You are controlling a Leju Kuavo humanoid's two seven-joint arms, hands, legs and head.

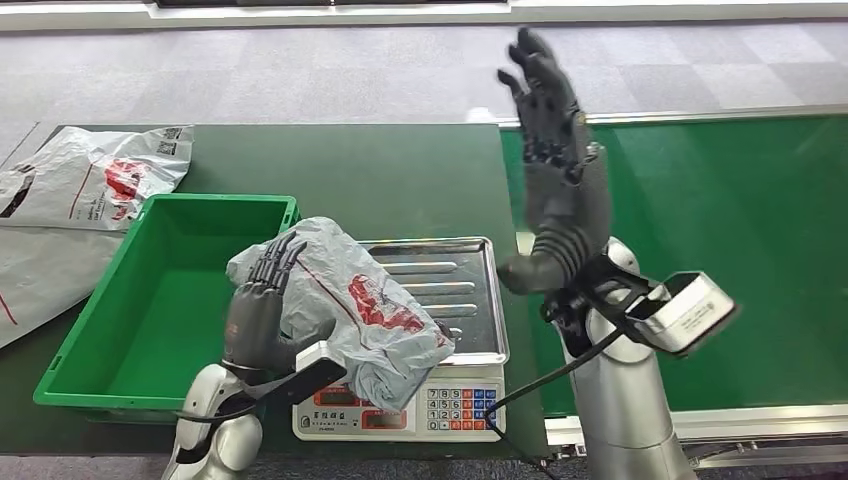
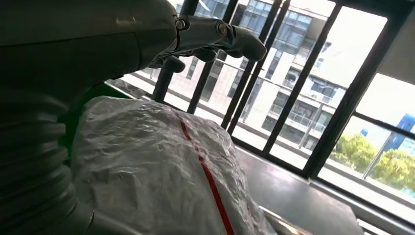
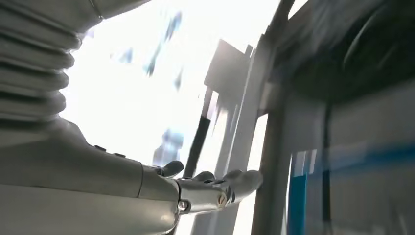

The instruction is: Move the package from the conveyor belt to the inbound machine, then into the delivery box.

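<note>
Altogether, one package (image 1: 350,305) on one scale (image 1: 440,330), two bags (image 1: 95,180) aside.

No legible text on package (image 1: 350,300).

Your left robot hand (image 2: 98,54) looms close in shadow, its fingers (image 2: 230,39) stretched out over the package (image 2: 161,181) with a gap between them. You can see the package is crumpled white plastic with a red stripe, and a strip of green shows beside it. Beyond stand dark-framed windows (image 2: 303,98) with buildings and trees outside.
</note>
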